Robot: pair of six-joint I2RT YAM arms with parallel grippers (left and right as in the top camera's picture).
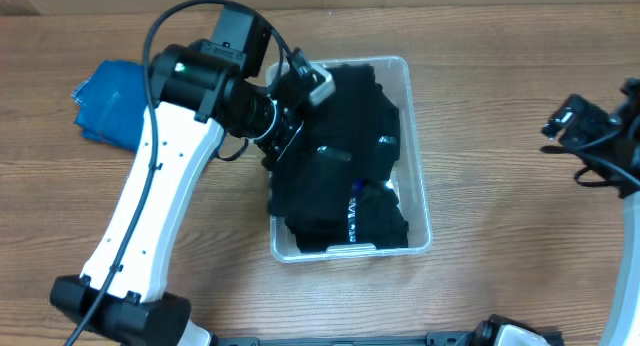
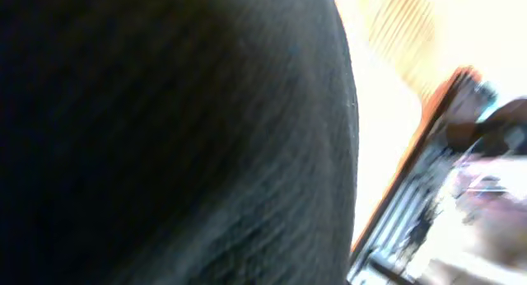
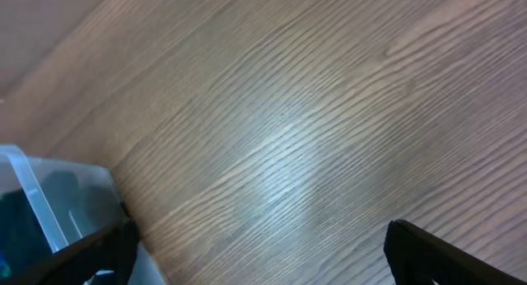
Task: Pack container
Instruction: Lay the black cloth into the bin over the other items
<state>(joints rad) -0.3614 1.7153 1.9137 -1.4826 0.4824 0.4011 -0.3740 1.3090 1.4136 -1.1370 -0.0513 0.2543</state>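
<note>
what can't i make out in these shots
- Left gripper: overhead, its fingers vanish against the black clothes; open or shut is unclear.
- Left wrist view: blurred dark fabric fills most of the frame, hiding the fingers.
- Container floor: overhead, covered by the clothes.
- Blue cloth: overhead, its right part sits under the left arm.

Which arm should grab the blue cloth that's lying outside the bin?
Left. The left pincer is at the container's left side, on the black clothes, with the blue cloth just beyond on that side. The right pincer sits far right, across the container.
</note>
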